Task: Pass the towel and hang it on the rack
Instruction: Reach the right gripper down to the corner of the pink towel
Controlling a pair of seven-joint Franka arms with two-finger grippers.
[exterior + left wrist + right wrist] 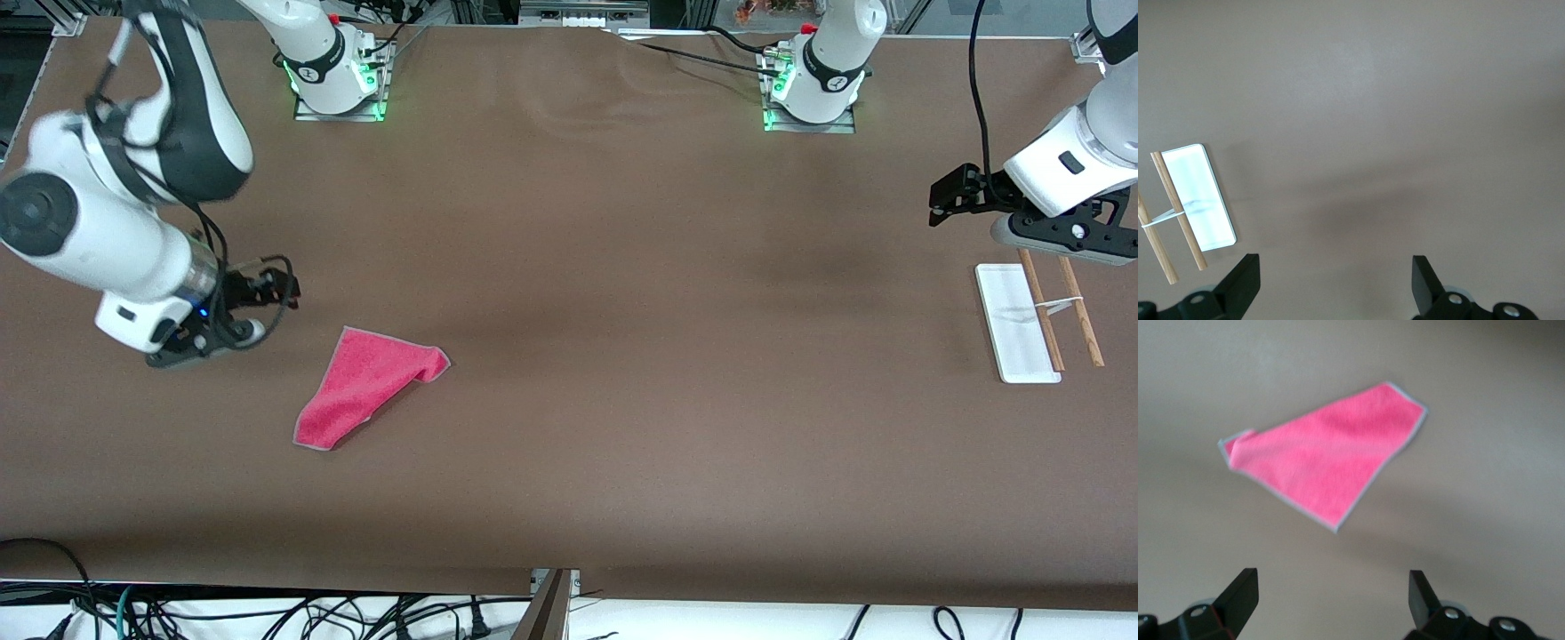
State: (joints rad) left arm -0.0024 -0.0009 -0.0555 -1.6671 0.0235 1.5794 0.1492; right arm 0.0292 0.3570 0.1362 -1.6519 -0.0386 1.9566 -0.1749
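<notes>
Fingers spread, empty: right gripper (267, 307) beside towel (366, 387) (pink-up), left gripper (956, 197) near rack (1018, 324).

Even, bright overhead light; soft shadows on the table (569, 356); right wrist view slightly blurred

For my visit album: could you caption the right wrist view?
Open right gripper hovers above a pink towel lying on the brown table.

Bare brown table surface (622, 356) all around crumpled bright pink terry towel (364, 387), open from above. Toward left arm's end, only small white-based rack with two thin wooden rods (1036, 320) standing in the way, just beside left gripper (1062, 236).
</notes>
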